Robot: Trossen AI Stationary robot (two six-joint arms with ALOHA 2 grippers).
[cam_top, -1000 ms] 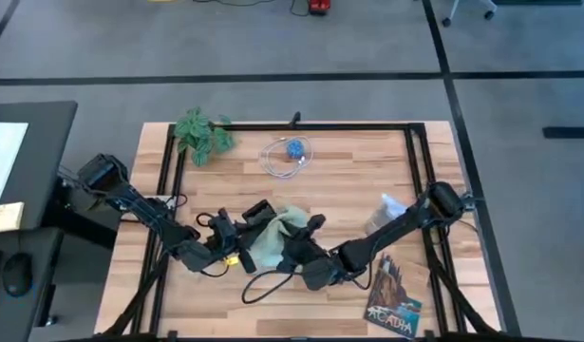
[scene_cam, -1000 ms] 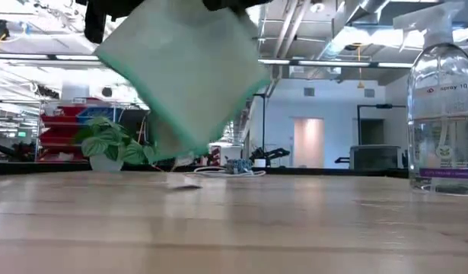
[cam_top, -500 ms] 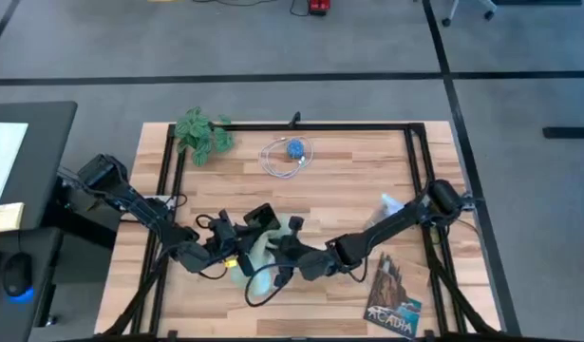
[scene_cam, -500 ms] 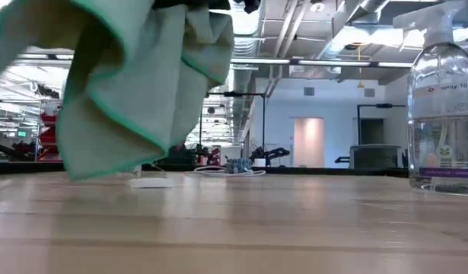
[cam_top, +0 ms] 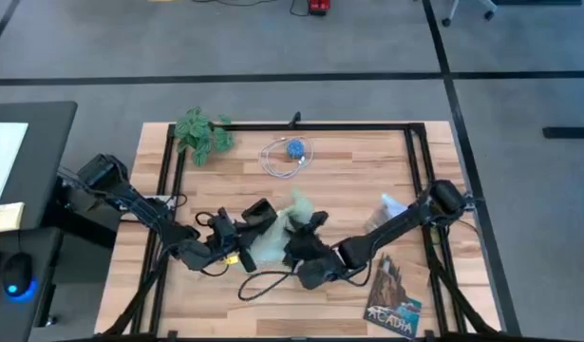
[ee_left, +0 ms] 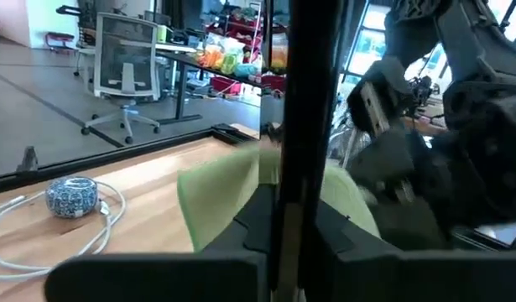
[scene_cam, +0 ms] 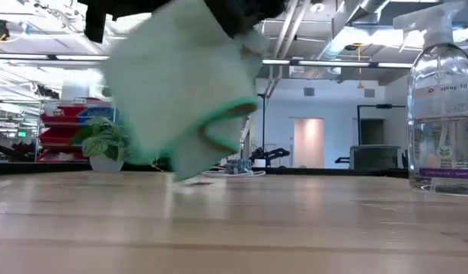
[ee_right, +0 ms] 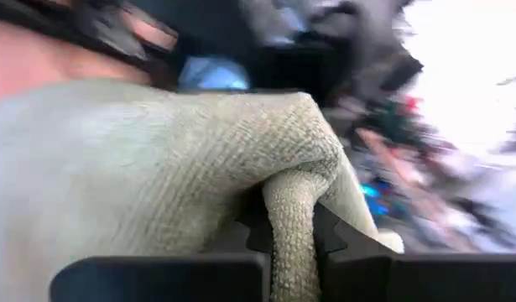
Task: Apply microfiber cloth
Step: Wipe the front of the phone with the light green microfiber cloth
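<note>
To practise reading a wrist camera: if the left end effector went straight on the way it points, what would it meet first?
Probably the microfiber cloth, just past the black phone that the left end effector grips; the right end effector holds that cloth. Depth is unclear.

Microfiber cloth [cam_top: 277,231]: pale sage-green soft fabric w/ a brighter green stitched edge, bunched and folded, not flat. Held up off the wooden table, roughly mid-table, nearer the front edge than the back. In the low view the cloth [scene_cam: 184,91] hangs in loose folds above the tabletop, lowest fold just short of the wood. Close up, a woven-textured fold [ee_right: 182,159] is pinched tight.
</note>
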